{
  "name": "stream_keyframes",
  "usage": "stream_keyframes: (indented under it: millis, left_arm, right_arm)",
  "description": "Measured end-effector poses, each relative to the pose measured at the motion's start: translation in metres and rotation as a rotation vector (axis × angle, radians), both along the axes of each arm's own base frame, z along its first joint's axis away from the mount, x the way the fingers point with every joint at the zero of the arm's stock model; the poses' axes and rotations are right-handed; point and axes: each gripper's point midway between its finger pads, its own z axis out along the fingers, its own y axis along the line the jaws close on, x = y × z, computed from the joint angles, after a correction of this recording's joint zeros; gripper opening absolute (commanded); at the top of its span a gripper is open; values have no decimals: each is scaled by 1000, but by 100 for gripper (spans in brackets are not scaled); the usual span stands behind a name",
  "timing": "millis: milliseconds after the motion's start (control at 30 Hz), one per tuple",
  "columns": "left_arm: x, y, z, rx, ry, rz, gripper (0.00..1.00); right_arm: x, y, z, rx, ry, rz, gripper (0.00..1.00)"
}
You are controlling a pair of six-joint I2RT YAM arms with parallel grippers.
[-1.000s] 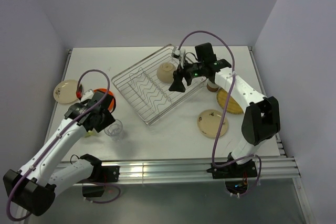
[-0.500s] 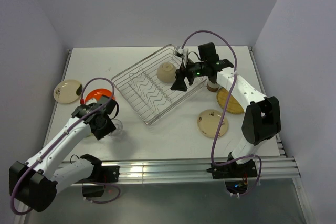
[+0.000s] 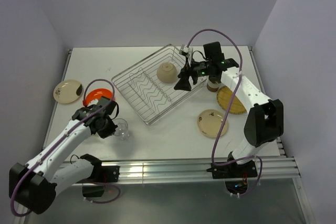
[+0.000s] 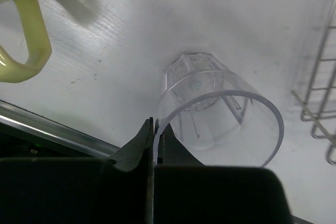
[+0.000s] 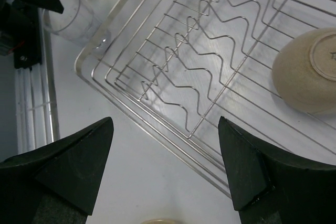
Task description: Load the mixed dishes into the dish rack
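A clear glass (image 4: 210, 108) stands on the white table, near the rack's near corner. My left gripper (image 4: 155, 137) is shut on its rim, one finger inside and one outside; from above they show as the glass (image 3: 122, 128) and the gripper (image 3: 113, 125). The silver wire dish rack (image 3: 149, 90) holds one cream bowl (image 3: 167, 71) upside down. My right gripper (image 5: 165, 166) hangs open and empty over the rack's near right edge (image 5: 173, 140), with the bowl (image 5: 307, 72) to its left.
An orange plate (image 3: 97, 95) and a cream plate (image 3: 67, 91) lie left of the rack. A pale-green mug handle (image 4: 26, 40) shows beside the glass. Right of the rack are a speckled plate (image 3: 212, 123), a yellow woven plate (image 3: 231, 100) and a brown-and-white cup (image 3: 212, 83).
My left arm swung right to the glass and its jaws closed on the rim. My right gripper drifted slightly right and back, still open.
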Motion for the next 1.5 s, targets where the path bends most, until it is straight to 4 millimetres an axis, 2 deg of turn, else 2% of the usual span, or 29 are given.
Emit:
stream_keyframes:
  millis: [100, 267, 400, 533, 633, 733, 833, 967, 1300, 1500]
  left_arm:
    - [6, -6, 20, -65, -104, -13, 0]
    - [24, -25, 84, -215, -341, -76, 0]
    - [38, -46, 131, -325, -482, -155, 0]
    - [53, -74, 162, -450, -582, -245, 0]
    - [69, -99, 185, -568, -662, -303, 0]
    - [88, -124, 206, -692, -731, -350, 0]
    - [102, -143, 220, -802, -773, -390, 0]
    - [111, -160, 237, -908, -818, -443, 0]
    - [107, -177, 263, -1041, -874, -548, 0]
    - [104, -180, 266, -1079, -880, -571, 0]
  right_arm:
    - [-14, 1, 8, 18, -7, 56, 87]
    - [-45, 4, 30, 77, -5, 146, 85]
    - [-61, 13, 49, 124, 48, 151, 84]
    - [-64, 27, 72, 224, 139, 102, 85]
    - [-61, 37, 87, 333, 291, 25, 91]
    - [-55, 43, 90, 446, 475, -71, 100]
    - [-49, 43, 86, 523, 649, -175, 100]
    - [-43, 38, 95, 621, 792, -261, 100]
    - [-53, 33, 147, 846, 918, -224, 100]
    - [-66, 45, 159, 869, 964, -163, 100]
